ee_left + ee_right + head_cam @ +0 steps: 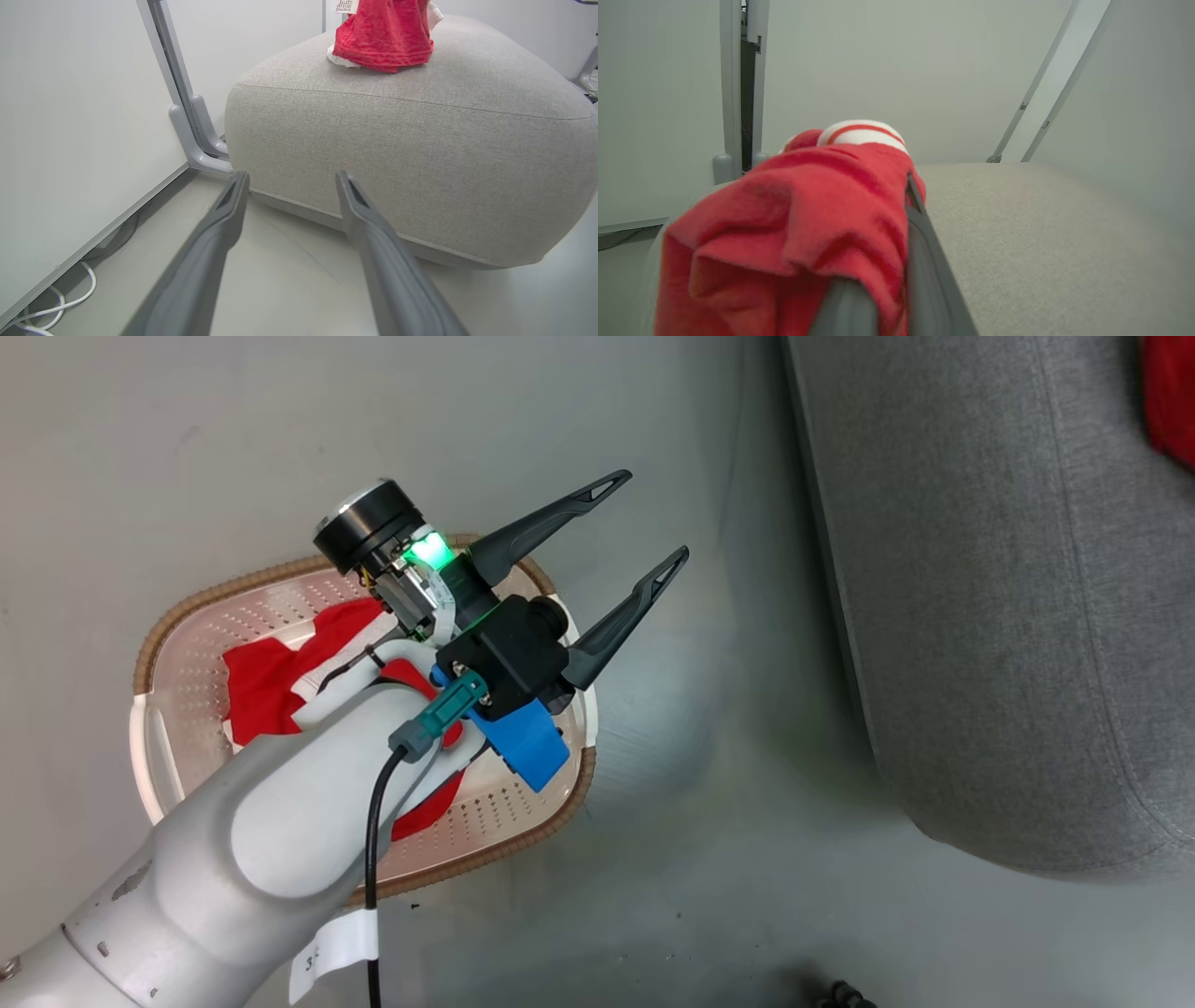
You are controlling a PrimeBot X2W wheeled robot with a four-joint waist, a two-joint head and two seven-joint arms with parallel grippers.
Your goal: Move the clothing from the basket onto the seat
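The cream basket (pixel 147 653) with its brown rim stands on the floor at the left, and one red-and-white piece of clothing (pixel 266 686) lies in it. My left gripper (pixel 653 515) hangs open above the basket's right side with nothing between its fingers, which point toward the grey seat (pixel 980 597). In the left wrist view the open left gripper (pixel 292 176) faces the seat (pixel 420 140). A second red garment (pixel 383 37) hangs down onto the seat top. My right gripper (pixel 901 200) is shut on that garment (pixel 794 219) above the seat (pixel 1041 224).
A white wall panel with a grey metal post foot (pixel 196 135) stands left of the seat. White cables (pixel 60 303) lie on the floor under the panel. Bare grey floor (pixel 728 784) separates the basket from the seat.
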